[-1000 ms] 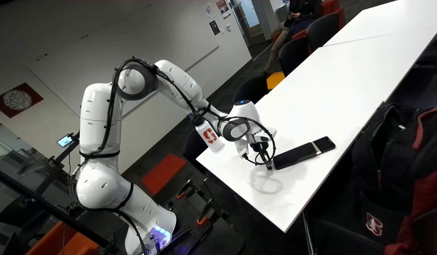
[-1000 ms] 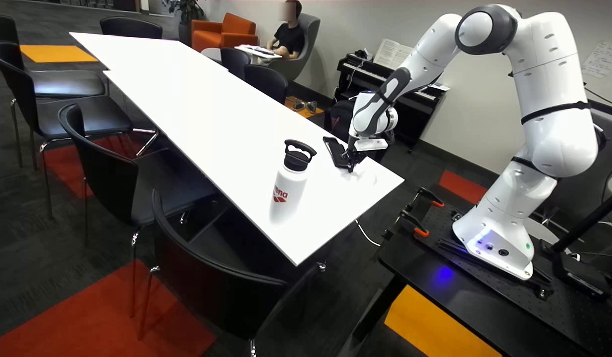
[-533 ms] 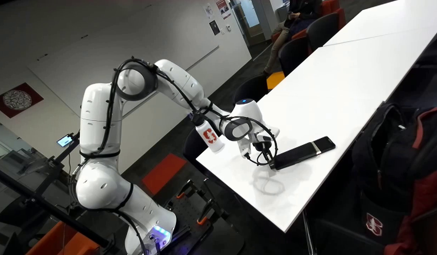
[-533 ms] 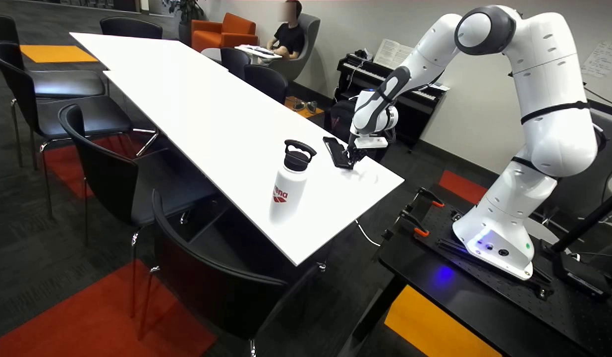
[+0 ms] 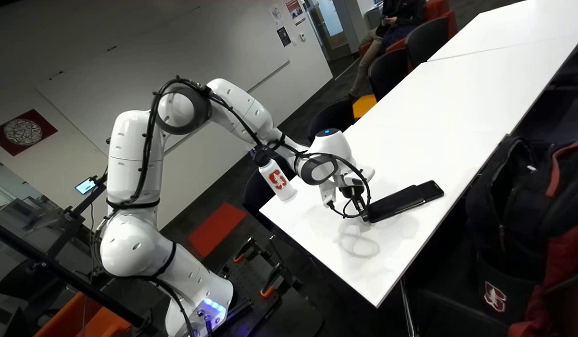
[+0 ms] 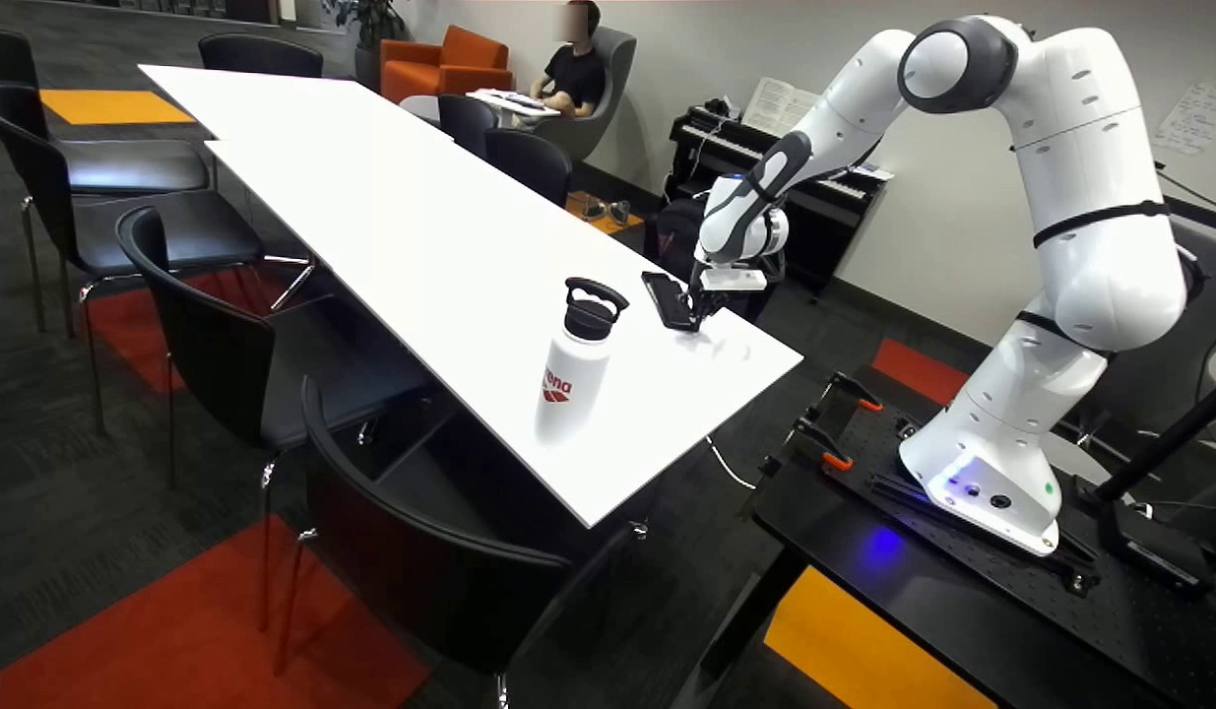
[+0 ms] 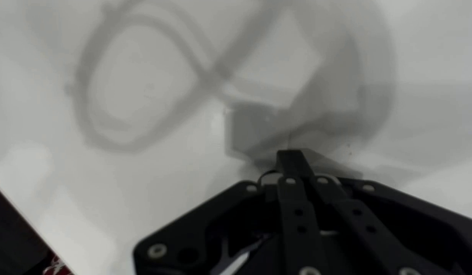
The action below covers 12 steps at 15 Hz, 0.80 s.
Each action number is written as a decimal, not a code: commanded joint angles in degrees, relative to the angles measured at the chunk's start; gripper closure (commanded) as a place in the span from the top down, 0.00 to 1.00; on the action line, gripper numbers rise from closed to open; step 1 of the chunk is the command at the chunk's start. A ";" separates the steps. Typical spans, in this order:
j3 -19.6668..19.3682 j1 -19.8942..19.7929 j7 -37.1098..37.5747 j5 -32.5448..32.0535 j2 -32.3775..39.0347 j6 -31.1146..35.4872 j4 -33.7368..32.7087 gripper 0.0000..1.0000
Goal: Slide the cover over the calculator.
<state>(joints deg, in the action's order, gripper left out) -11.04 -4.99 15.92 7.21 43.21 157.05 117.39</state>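
Note:
The cover, a flat black slab, lies on the white table. The calculator's dark end sticks out from the cover's far end; its grey face does not show and the rest is hidden. In an exterior view both look like one dark strip, with the cover at the near end. My gripper stands low at the cover's near end, its tips at or against that edge. In the wrist view my gripper is shut, with nothing seen between the fingers. The cover and calculator do not show clearly there.
A white bottle with a black lid stands on the table, shown in both exterior views. A backpack is beside the table's long edge. Black chairs line the opposite side.
My gripper has moved along the table toward the calculator, and the cover has slid the same way. The grey strip between cover and dark end is now covered. The calculator's far end stays put.

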 commanded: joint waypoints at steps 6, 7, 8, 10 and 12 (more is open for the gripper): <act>-0.29 -1.27 1.68 2.74 0.91 -0.45 -2.62 0.00; -0.26 -1.55 1.64 3.15 0.75 -0.40 -2.73 0.00; -0.26 -1.80 1.68 3.54 0.65 -0.39 -2.90 0.00; -0.24 -2.46 1.70 4.33 0.42 -0.48 -3.52 0.00; 0.20 -3.27 1.13 4.83 -0.40 -0.41 -3.37 0.00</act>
<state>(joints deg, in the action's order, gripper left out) -11.34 -7.06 16.37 10.86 43.39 156.97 114.77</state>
